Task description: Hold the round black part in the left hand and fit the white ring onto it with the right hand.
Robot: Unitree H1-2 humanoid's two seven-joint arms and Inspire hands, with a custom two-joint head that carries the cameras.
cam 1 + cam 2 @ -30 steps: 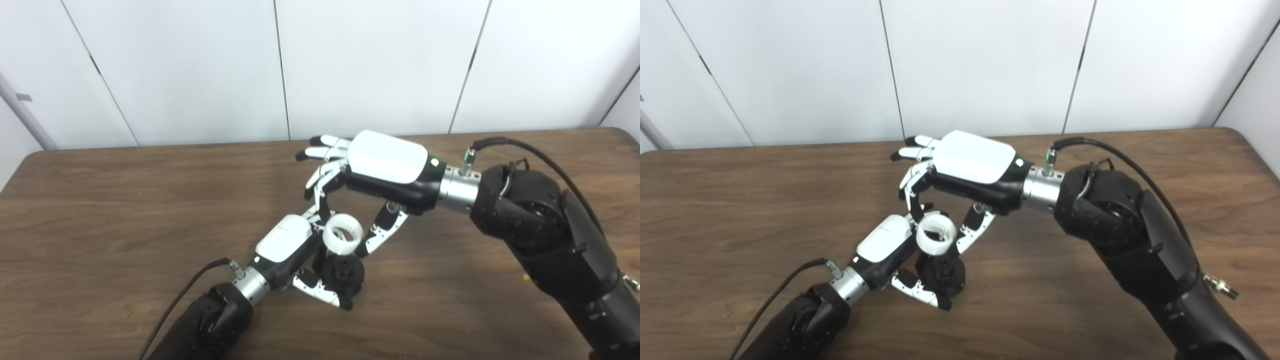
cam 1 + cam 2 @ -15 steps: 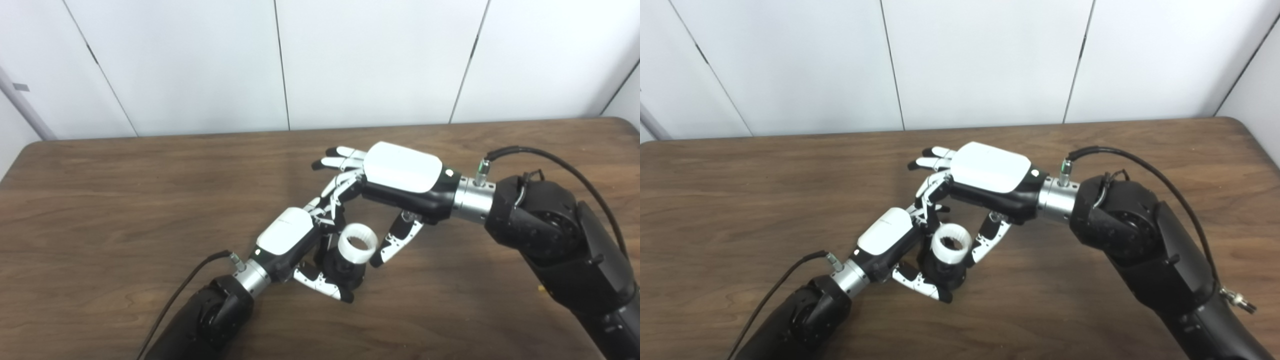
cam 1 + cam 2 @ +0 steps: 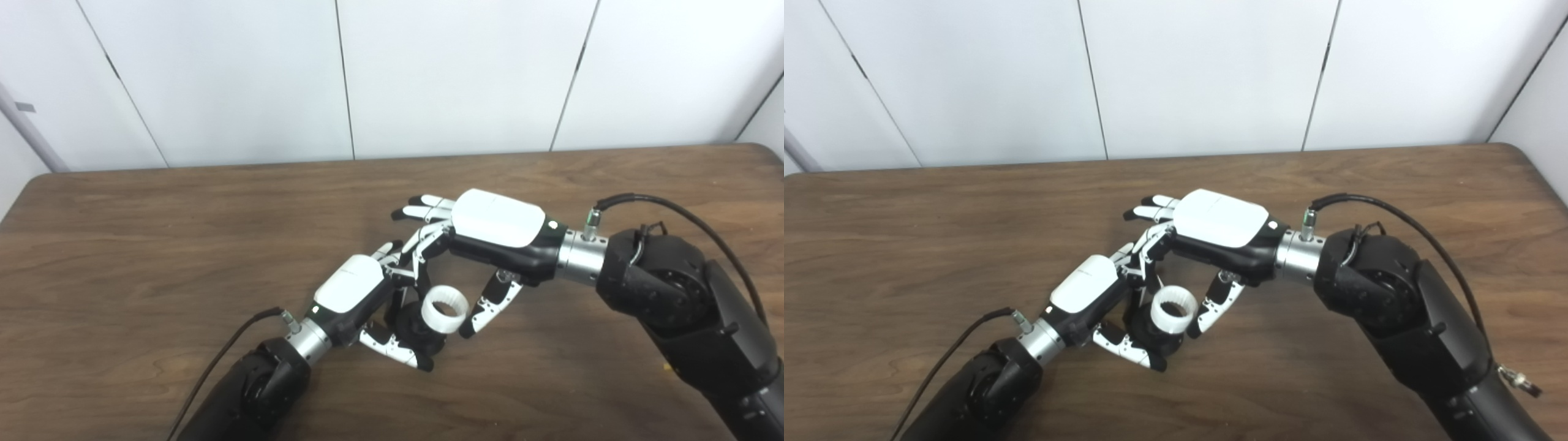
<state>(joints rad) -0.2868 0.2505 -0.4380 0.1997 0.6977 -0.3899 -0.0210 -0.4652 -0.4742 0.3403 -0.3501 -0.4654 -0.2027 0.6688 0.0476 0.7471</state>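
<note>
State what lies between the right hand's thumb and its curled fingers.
The white ring lies there, pinched by the right hand over the round black part in the left hand; both eye views show it.

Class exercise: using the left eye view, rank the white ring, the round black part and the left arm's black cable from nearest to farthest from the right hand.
1. White ring: pinched in the right hand, just below its palm.
2. Round black part: directly under the ring, gripped by the left hand.
3. Black cable: farthest, trailing from the left wrist toward the lower left.
</note>
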